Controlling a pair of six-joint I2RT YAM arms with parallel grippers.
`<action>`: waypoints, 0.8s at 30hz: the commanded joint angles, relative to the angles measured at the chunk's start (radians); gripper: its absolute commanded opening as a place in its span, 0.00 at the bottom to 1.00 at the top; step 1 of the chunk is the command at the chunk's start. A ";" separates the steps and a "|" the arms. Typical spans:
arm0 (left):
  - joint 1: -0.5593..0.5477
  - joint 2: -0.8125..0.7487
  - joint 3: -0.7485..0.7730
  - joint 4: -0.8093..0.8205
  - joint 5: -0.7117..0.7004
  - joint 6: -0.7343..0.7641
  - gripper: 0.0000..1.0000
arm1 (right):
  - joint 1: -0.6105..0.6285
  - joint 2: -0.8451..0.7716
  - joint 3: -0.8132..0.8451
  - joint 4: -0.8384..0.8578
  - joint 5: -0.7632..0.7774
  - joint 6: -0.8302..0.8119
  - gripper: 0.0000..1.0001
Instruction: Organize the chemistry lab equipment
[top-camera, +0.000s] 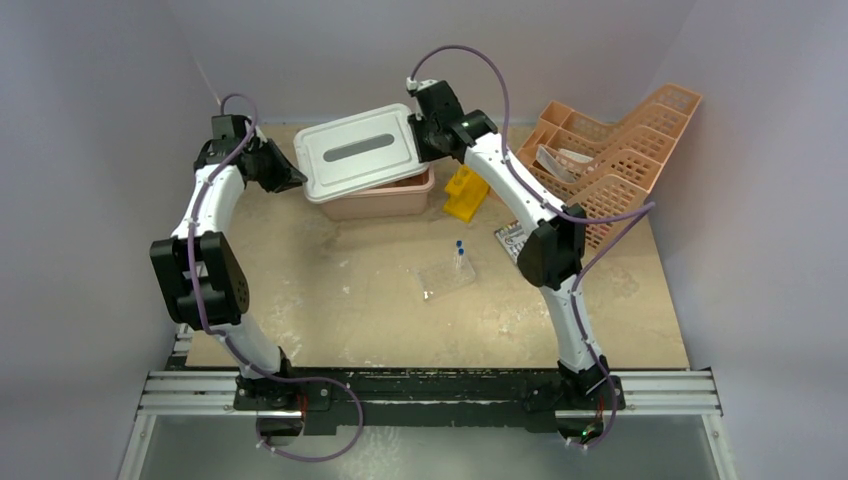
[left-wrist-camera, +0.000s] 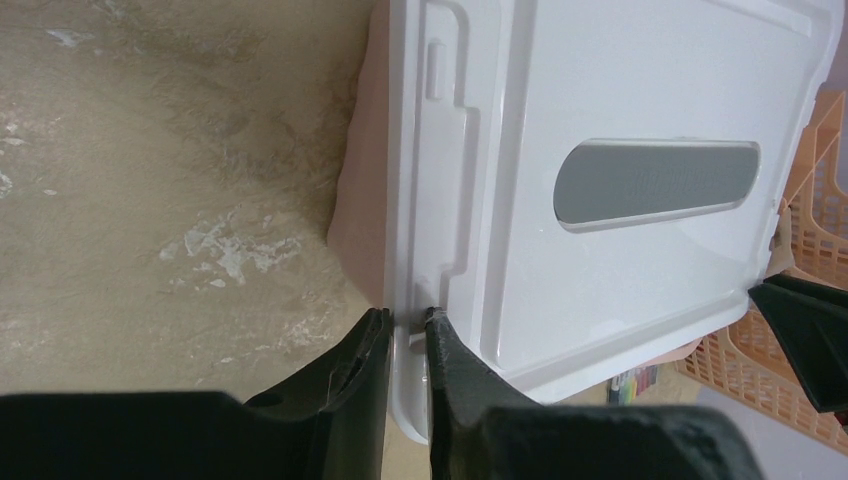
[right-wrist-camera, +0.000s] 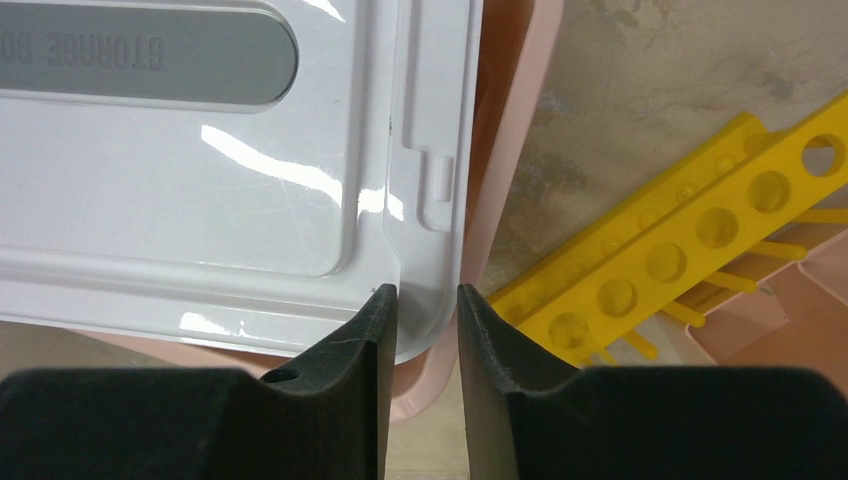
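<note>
A white lid (top-camera: 362, 150) with a grey handle inset lies askew on the pink storage box (top-camera: 385, 203). My left gripper (top-camera: 293, 178) is shut on the raised rim at the lid's left edge (left-wrist-camera: 420, 300), one finger on each side of it. At the lid's right corner (right-wrist-camera: 430, 300), my right gripper (top-camera: 422, 133) is still partly open around the rim. A clear well plate (top-camera: 446, 275) lies mid-table, with two blue-capped tubes (top-camera: 459, 246) standing at its far edge. The box's contents are hidden under the lid.
A yellow tube rack (top-camera: 465, 192) stands just right of the box, close to my right fingers (right-wrist-camera: 640, 270). An orange mesh organiser (top-camera: 612, 150) fills the back right. A small flat item (top-camera: 510, 240) lies partly under my right arm.
</note>
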 joint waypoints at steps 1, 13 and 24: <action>0.005 0.020 0.028 0.021 0.011 0.020 0.12 | -0.008 -0.068 -0.006 -0.029 -0.024 -0.009 0.32; -0.001 0.061 0.100 0.031 0.088 0.026 0.11 | -0.008 -0.085 -0.043 -0.061 -0.081 0.012 0.27; -0.009 0.121 0.178 0.017 0.055 -0.010 0.14 | -0.007 -0.127 -0.112 -0.085 -0.114 0.038 0.21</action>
